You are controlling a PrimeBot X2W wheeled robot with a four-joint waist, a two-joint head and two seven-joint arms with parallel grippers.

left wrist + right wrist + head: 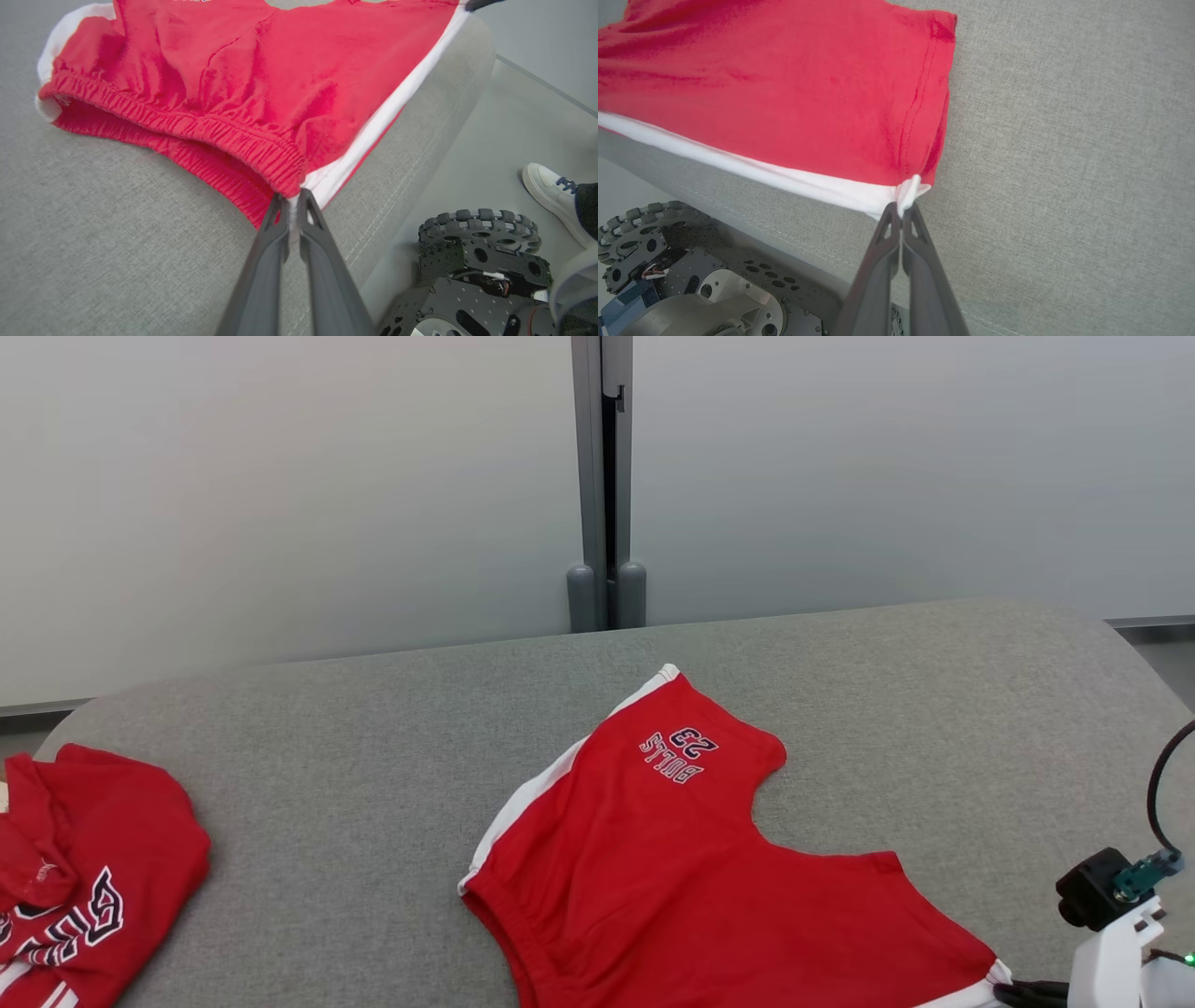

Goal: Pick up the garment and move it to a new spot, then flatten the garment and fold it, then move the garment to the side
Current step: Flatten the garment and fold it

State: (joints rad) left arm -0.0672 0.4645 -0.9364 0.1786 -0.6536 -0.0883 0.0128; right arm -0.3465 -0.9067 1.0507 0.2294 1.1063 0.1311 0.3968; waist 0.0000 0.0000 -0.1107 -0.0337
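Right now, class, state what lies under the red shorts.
The grey fabric surface lies directly under the red shorts, showing beside them. Whether anything else sits beneath cannot be seen; the cloth covers it.

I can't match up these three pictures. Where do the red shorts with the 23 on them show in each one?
Head view: shorts lie from the centre to the lower right.
Left wrist view: shorts lie across the top, with the left fingers pinching a waistband corner.
Right wrist view: shorts are at the upper left, with the right fingers pinching a hem corner.
Shared landmark: the grey cushion underneath.
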